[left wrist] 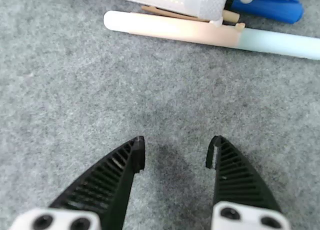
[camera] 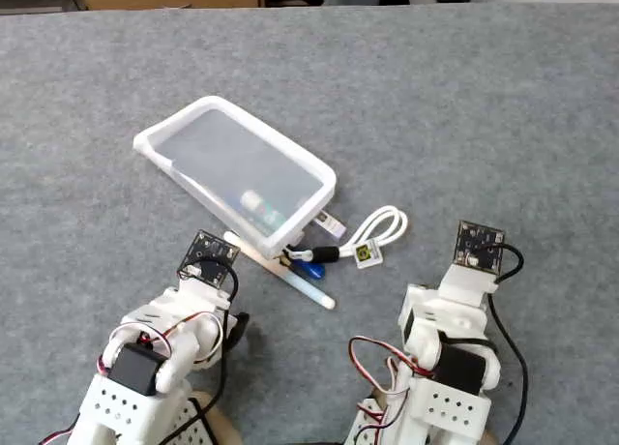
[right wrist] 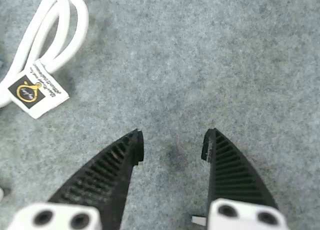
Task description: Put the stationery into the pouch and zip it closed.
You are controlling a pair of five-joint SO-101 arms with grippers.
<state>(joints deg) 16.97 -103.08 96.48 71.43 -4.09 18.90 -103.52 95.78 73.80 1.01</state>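
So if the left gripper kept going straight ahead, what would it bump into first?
Most likely the long pastel pen, lying crosswise ahead of the open left gripper, with grey carpet between. Its height is hard to judge, so it might skim over.

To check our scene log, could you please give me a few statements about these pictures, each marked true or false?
1. The left gripper and the right gripper are both open. True.
2. The left gripper holds the pen. False: the pen lies on the table by the pouch, ungripped.
3. The cord lies outside the pouch. True.
4. The right gripper is shut on the cord. False: it is open over bare table, apart from the cord.
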